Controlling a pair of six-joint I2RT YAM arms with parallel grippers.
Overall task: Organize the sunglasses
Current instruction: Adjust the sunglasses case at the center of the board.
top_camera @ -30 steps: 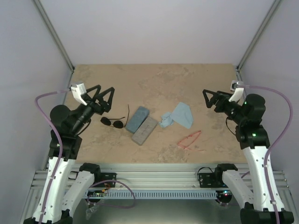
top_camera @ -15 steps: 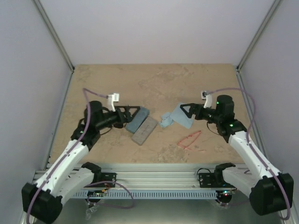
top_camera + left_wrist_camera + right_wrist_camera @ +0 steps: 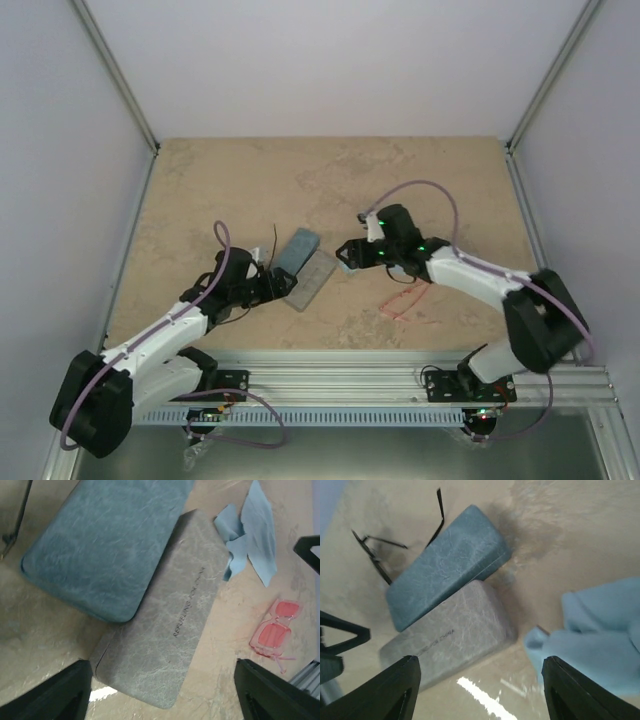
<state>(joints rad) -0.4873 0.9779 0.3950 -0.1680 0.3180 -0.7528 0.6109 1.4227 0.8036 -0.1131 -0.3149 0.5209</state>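
The red-framed sunglasses lie on the table right of centre and show pink in the left wrist view. The black sunglasses lie left of the blue-grey case; from above only a thin dark arm shows past my left arm. My left gripper is open and low at the near end of the grey case, holding nothing. My right gripper is also open, hovering between the grey case and the light blue cloth.
The two cases lie side by side, touching, in the middle of the table. The light blue cloths sit just right of them, largely under my right arm in the top view. Both grippers face each other across the cases.
Both arms have swung in from the table's sides and dropped low toward the cases. Each gripper's jaws have narrowed a little. The sunglasses, cases and cloths have not moved.
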